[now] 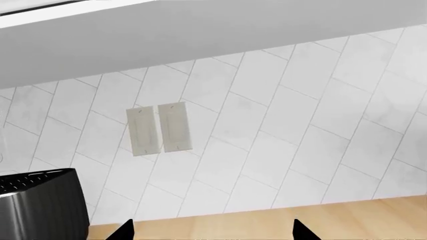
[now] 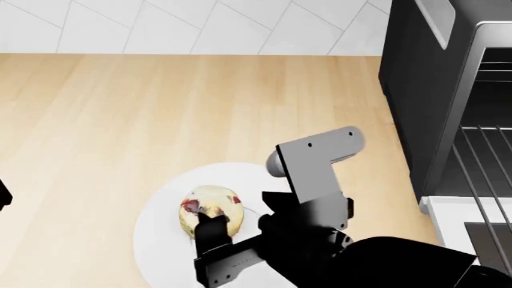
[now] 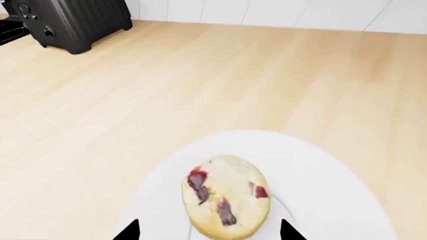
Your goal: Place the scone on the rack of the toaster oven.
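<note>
The scone, pale yellow with dark red berry bits, lies on a round white plate on the wooden counter. My right gripper is open and low over the plate, one finger on each side of the scone. In the right wrist view the scone lies between the two black fingertips of the right gripper, not clamped. The toaster oven stands at the right with its front open and its wire rack showing. My left gripper is open and empty, facing the tiled wall.
A black toaster stands on the counter by the wall; it also shows in the left wrist view. A double wall switch plate is on the tiles. The oven's white lower front trim lies right of the plate.
</note>
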